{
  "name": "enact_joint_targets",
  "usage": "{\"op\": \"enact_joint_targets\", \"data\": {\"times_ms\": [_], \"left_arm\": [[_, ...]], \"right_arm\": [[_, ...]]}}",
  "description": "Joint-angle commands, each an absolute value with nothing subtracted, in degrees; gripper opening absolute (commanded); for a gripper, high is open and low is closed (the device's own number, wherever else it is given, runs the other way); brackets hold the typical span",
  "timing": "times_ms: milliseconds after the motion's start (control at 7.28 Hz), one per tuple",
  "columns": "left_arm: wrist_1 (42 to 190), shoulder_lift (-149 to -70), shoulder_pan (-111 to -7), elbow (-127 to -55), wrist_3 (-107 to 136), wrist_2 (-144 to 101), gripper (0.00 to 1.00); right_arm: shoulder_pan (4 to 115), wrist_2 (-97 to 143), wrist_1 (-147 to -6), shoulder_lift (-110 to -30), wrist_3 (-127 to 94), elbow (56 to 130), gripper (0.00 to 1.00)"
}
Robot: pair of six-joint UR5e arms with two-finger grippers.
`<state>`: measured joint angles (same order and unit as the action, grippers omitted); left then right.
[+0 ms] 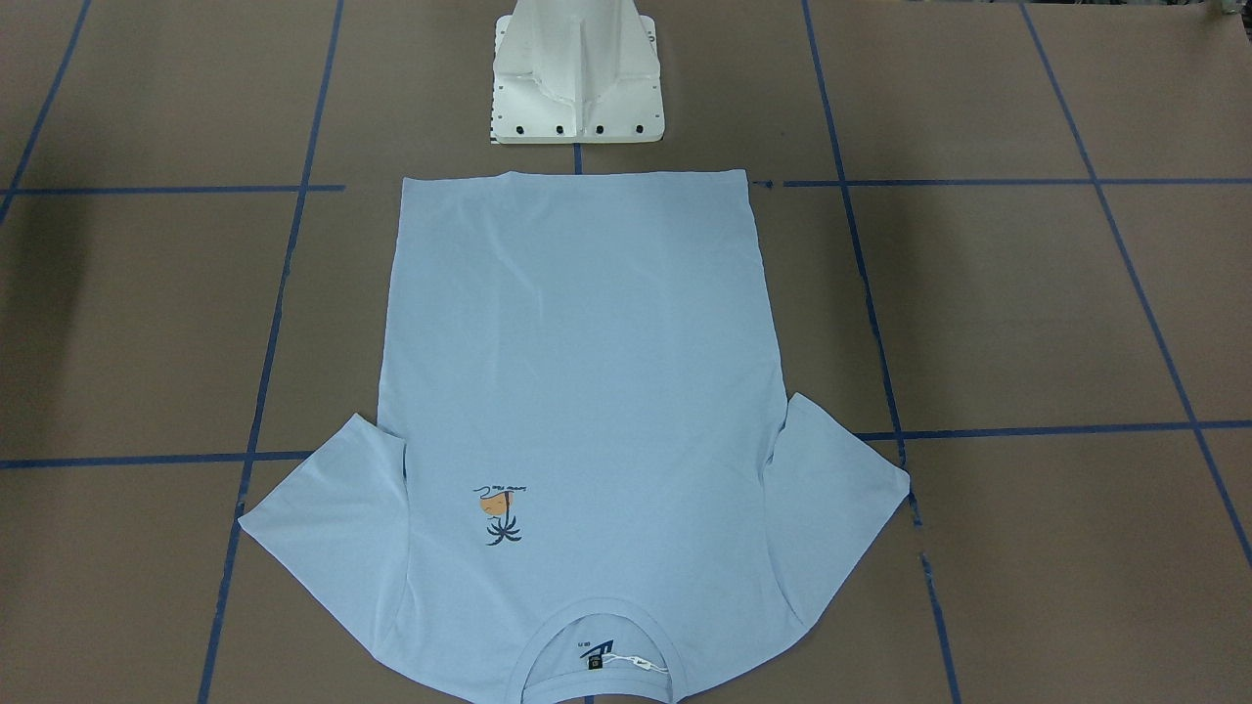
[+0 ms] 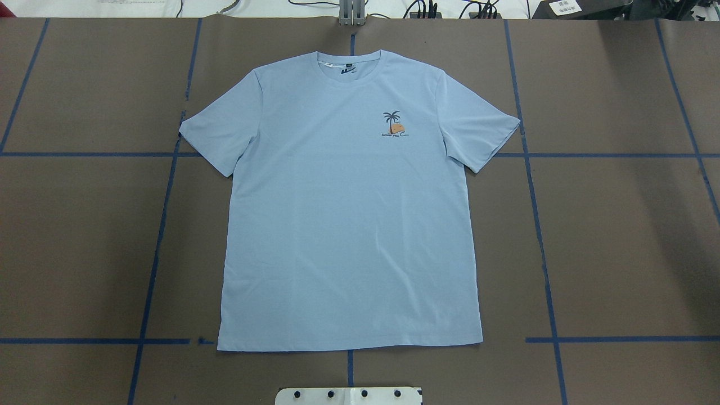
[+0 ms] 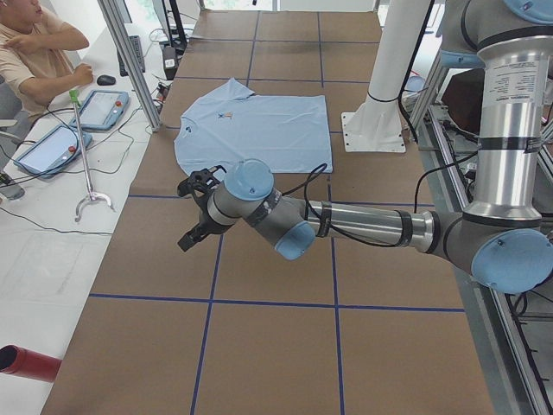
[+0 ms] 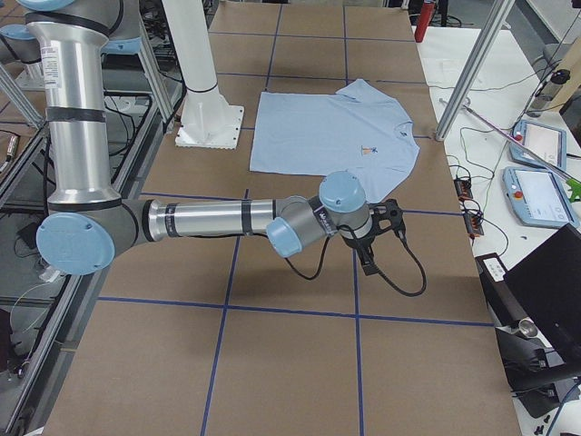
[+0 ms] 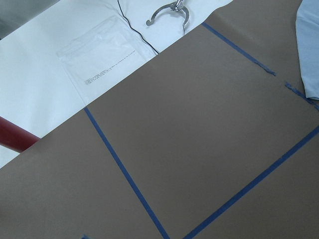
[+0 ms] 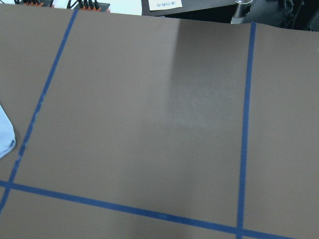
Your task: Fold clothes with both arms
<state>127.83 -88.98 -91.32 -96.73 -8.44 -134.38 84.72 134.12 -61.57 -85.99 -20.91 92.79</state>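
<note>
T-shirt laid flat, both arms out to the sides

The light blue T-shirt (image 2: 349, 225) lies print-up in the middle of the brown table (image 2: 619, 236) — collar away from the robot, hem near the white base (image 2: 349, 395). The left gripper (image 3: 190, 212) and right gripper (image 4: 381, 241) hover well apart from it — wide or narrow, I cannot tell.

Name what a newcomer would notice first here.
The light blue T-shirt lies flat, print up, in the middle of the brown table, with its collar away from the white base. Next come the left arm and right arm, each stretched out high over bare table at its own end, neither touching the shirt.
</note>
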Motion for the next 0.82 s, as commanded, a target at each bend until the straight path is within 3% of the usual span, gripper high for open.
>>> {"op": "enact_joint_targets", "data": {"times_ms": [0, 687], "left_arm": [[127.9, -89.0, -91.3, -96.9, -8.4, -134.4, 1.00], [127.9, -89.1, -91.3, -96.9, -8.3, -134.5, 1.00]], "right_arm": [[76.4, 132.2, -59.9, -79.0, -32.0, 91.1, 1.00], [54.4, 106.8, -41.9, -63.0, -56.1, 71.7, 1.00]]}}
